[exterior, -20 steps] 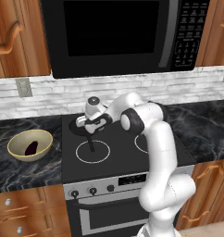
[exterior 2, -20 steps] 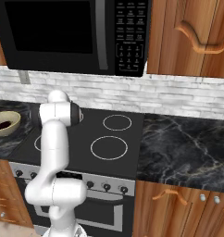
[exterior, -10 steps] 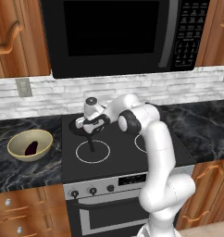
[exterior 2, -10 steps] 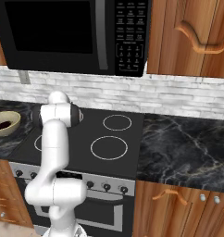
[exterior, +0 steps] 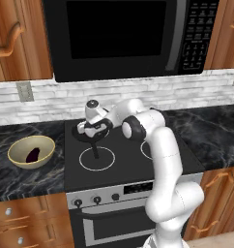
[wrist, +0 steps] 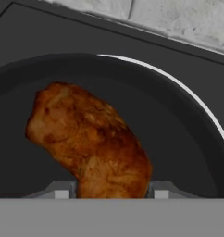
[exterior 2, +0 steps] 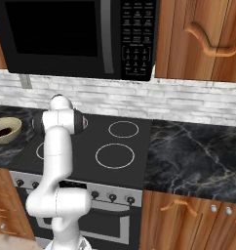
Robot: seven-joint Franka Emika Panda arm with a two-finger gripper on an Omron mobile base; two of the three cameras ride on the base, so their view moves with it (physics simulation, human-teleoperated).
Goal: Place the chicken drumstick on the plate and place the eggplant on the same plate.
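Hand view looks straight down on the glossy orange-brown chicken drumstick (wrist: 88, 139) lying inside the black frying pan (wrist: 188, 134) on the stove; the claw (wrist: 111, 192) straddles its lower end, tips apart, seemingly lined up to pinch it. The dark purple eggplant (exterior: 33, 154) waits in the tan bowl (exterior: 31, 151) near the surface's left edge.

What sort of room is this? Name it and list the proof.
A home kitchen: a black stove set in a marble counter, a microwave mounted above, and wooden cabinets.
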